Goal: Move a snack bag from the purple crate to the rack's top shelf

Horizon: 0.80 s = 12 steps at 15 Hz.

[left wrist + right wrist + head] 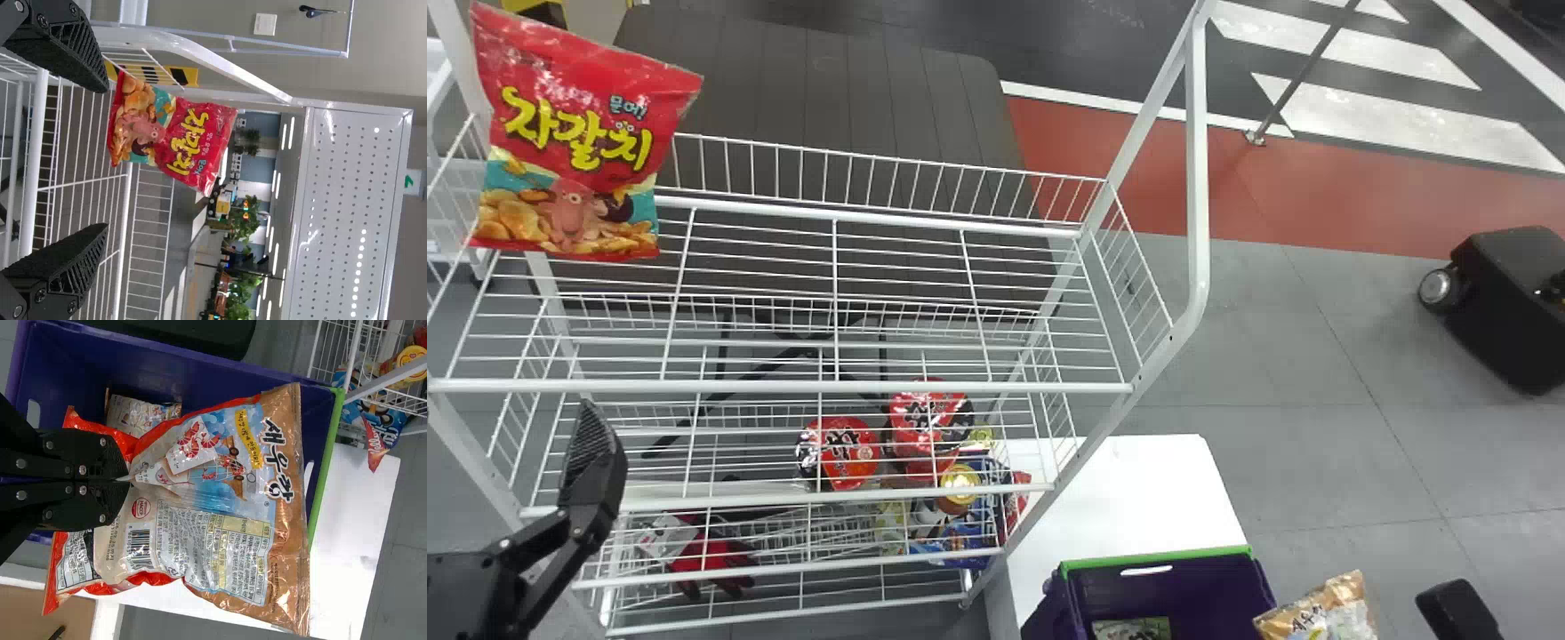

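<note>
1. My right gripper (1458, 609) is clenched on one end of the shrimp snack bag (1329, 612), which hangs by the right rim of the purple crate (1156, 562).
2. My left gripper (594, 480), fingers apart, is near the rack's (783, 387) front left corner.
3. An octopus snack bag (578, 142) stands at the top shelf's left end.

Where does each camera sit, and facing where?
Left wrist: on that arm, facing across the top of the white wire rack; shows the open left gripper.
Right wrist: on that arm, looking down over the purple plastic crate; shows the right gripper shut on a brown foil snack bag.
Head: on the head, forward and down at rack and crate; shows parts of both grippers.
Head and right wrist share crate and bag.
</note>
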Available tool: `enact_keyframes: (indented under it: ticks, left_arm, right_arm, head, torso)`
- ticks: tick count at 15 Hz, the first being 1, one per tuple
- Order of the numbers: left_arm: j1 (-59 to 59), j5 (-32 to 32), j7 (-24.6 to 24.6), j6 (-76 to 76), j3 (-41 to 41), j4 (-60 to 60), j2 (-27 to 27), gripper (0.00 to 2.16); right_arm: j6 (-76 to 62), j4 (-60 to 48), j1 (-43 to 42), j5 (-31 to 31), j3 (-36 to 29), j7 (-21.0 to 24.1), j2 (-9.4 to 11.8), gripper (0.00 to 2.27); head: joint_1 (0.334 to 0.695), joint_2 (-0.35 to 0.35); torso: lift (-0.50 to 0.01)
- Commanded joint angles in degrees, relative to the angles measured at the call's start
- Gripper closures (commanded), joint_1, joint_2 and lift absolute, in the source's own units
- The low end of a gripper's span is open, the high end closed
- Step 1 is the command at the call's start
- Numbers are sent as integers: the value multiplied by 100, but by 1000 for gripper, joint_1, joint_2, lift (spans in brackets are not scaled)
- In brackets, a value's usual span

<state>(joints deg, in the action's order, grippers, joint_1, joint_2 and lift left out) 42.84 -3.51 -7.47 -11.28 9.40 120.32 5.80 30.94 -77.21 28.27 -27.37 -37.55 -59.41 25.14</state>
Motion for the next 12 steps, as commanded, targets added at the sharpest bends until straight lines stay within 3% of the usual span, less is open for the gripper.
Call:
enact_keyframes:
  ticks: [1,4,5,7,12]
  left_arm:
    - [-12,0,0,0,1,0,0,87]
    - [-48,0,0,105,9,-18,0,87]
    - [-56,8,0,158,18,-18,0,87]
    - [-83,35,-35,228,36,-35,0,87]
    - [-118,35,-70,263,36,-44,0,90]
  right_arm:
    - [14,4,-15,-5,19,-1,0,1423]
    - [611,-373,55,39,2,-27,-70,1423]
    - [594,-725,196,135,-174,-159,-185,1423]
    - [576,-1331,266,425,-693,-827,-352,1423]
    - [1789,-3274,345,961,-1466,-1468,-686,1423]
  head:
    - [695,-350]
    - [695,-350]
    - [695,-350]
    - [695,-350]
    - [695,-350]
  torso:
    - [10]
    - [1]
    - [1]
    - [1]
    - [1]
